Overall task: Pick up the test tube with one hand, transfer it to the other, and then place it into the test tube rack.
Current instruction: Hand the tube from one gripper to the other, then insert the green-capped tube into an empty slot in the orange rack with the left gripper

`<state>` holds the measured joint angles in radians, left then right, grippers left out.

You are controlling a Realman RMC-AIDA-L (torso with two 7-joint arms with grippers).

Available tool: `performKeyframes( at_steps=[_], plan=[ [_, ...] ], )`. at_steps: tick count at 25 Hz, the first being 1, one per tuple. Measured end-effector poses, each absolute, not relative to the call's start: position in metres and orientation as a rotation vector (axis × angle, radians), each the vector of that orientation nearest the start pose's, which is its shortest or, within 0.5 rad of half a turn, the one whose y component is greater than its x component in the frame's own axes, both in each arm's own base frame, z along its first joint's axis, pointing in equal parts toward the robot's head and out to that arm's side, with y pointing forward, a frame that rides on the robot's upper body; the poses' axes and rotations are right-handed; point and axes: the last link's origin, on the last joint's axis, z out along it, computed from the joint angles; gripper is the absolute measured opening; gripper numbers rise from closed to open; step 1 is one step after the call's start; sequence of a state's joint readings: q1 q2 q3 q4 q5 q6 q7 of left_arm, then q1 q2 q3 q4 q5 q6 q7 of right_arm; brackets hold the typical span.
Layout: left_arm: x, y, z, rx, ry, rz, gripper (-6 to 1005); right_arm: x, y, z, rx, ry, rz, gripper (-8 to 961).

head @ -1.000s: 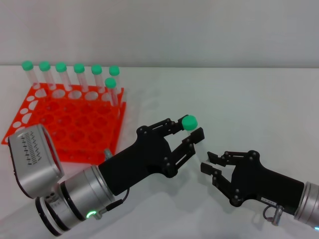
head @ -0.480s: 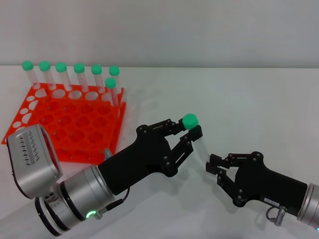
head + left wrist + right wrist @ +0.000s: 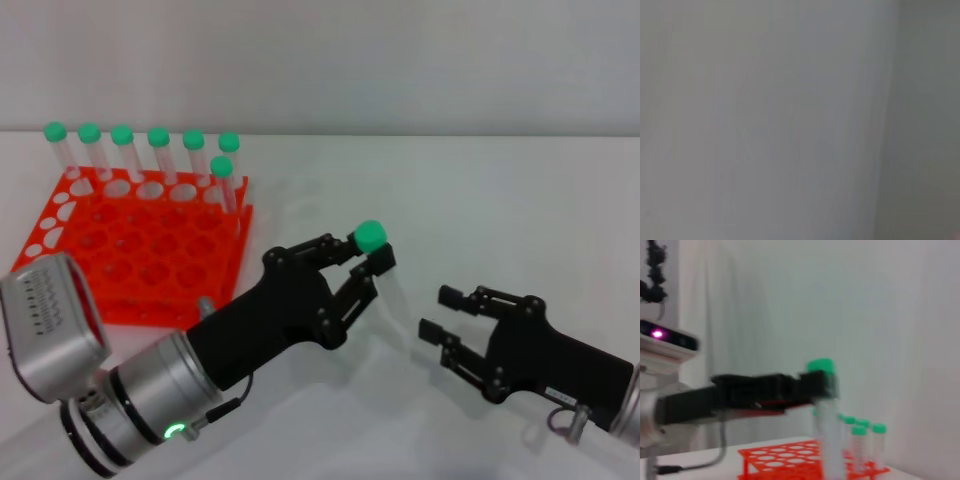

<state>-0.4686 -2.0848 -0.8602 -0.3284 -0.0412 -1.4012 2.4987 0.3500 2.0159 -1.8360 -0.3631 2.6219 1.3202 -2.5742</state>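
My left gripper (image 3: 366,258) is shut on the test tube, gripping just below its green cap (image 3: 370,235), and holds it upright above the table in the head view. In the right wrist view the clear test tube (image 3: 827,440) hangs down from the left gripper's black fingers (image 3: 790,387). My right gripper (image 3: 440,312) is open and empty, a short way to the right of the tube. The orange-red test tube rack (image 3: 140,245) stands at the back left and also shows in the right wrist view (image 3: 785,457). The left wrist view shows only a blank grey surface.
Several green-capped tubes (image 3: 140,150) stand in the rack's far row, one (image 3: 222,180) a row nearer. The white table (image 3: 450,200) stretches to the right of the rack.
My left gripper has drawn the tube slightly left and back. My right gripper has backed away to the right and has just opened.
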Motion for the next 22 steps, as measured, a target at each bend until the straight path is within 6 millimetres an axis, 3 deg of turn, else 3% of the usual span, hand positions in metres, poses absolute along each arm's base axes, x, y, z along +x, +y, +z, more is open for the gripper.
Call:
performKeyframes(
  at_steps=[5, 11, 13, 16, 22],
  plan=[
    [-0.222, 0.283, -0.068, -2.196, -0.455, -1.367, 238, 0.293, 0.288, -0.038, -2.247, 0.347, 0.910, 448],
    [-0.270, 0.274, -0.023, -1.893, -0.487, -1.339, 237, 0.329, 0.292, 0.006, -1.963, 0.447, 0.882, 574],
    [-0.285, 0.271, -0.011, -1.806, -0.494, -1.308, 237, 0.338, 0.292, 0.020, -1.872, 0.465, 0.880, 664],
    [-0.295, 0.273, -0.003, -1.770, -0.473, -1.246, 237, 0.351, 0.292, 0.041, -1.725, 0.492, 0.891, 798],
    [-0.298, 0.284, 0.005, -1.709, -0.377, -1.148, 237, 0.354, 0.293, 0.051, -1.647, 0.494, 0.913, 868]
  ],
)
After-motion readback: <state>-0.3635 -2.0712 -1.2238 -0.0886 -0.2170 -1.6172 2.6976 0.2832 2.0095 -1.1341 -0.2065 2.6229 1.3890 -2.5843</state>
